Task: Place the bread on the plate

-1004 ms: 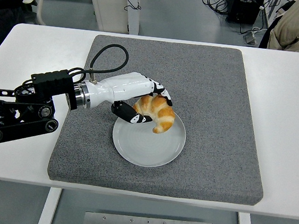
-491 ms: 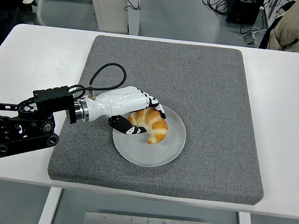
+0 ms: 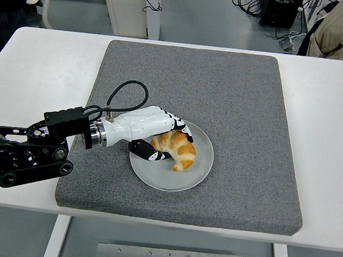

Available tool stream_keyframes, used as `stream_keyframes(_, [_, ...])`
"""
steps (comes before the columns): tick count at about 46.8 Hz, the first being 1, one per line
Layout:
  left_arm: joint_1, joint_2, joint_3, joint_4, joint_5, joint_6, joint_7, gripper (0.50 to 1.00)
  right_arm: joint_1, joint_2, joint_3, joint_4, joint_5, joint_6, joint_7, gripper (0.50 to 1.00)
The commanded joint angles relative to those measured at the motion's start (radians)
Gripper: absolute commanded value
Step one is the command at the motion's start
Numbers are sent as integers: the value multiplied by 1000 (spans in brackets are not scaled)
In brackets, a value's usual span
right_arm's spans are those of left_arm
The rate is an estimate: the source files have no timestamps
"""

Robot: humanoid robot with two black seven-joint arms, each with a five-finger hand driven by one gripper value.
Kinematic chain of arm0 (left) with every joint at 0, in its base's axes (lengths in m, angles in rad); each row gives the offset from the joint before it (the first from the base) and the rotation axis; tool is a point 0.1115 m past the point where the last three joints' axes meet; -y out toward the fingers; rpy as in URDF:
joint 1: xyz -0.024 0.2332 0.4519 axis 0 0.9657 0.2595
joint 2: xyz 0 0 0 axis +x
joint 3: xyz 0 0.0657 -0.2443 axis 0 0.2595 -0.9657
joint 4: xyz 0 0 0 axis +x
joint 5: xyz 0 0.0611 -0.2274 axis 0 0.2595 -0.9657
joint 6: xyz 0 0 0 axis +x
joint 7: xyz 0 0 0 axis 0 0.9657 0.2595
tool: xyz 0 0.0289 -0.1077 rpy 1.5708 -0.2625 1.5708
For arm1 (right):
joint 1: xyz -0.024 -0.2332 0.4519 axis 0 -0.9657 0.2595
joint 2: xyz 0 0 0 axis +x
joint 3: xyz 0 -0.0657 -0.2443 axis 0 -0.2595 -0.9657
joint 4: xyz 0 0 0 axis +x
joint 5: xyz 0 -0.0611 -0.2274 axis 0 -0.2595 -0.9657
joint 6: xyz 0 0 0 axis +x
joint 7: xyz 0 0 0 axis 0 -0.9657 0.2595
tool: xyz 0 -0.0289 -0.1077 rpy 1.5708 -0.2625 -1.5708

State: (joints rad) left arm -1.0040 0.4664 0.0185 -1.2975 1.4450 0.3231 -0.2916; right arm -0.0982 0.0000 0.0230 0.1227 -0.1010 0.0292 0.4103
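On the white desk (image 3: 37, 59) lies a grey mat (image 3: 247, 112) bearing a pale plate (image 3: 179, 175). The croissant (image 3: 175, 148) lies near the plate's middle. The left robot hand (image 3: 158, 133) curls around it, seemingly touching; a firm grip is unclear.

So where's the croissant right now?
In the head view, the croissant lies on the white plate, near its middle, on the grey mat, with the left robot hand around it.
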Motion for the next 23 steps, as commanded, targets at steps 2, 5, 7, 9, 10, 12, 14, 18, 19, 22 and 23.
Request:
stream_keyframes(2, [4,0,0,0,0,8,-1,624,0,0,0,0,0,0,-1,1000])
stream_keyframes(5, [5,0,0,1,0,10,-1,627,0,0,0,0,0,0,1,1000])
stream_keyframes(7, [5,-2,0,4,0,11,-1,628,0,0,0,0,0,0,1,1000])
stream_keyframes(9, [5,-2,0,7,0,11,-1,630,0,0,0,0,0,0,1,1000])
stream_keyframes(10, [5,-2,0,7,0,11,-1,630,0,0,0,0,0,0,-1,1000])
stream_keyframes(12, [5,-2,0,9,-2,11,-1,633,0,0,0,0,0,0,-1,1000])
stream_keyframes(14, [8,-2,0,12,0,11,-1,636,0,0,0,0,0,0,-1,1000])
stream_keyframes(18, [15,-2,0,15,0,11,-1,645,0,0,0,0,0,0,-1,1000])
stream_keyframes(19, [15,-2,0,15,0,11,-1,646,0,0,0,0,0,0,1,1000])
stream_keyframes(22, [18,-2,0,17,-2,11,-1,649,0,0,0,0,0,0,1,1000])
stream_keyframes(23, [18,-2,0,17,0,11,-1,649,0,0,0,0,0,0,1,1000])
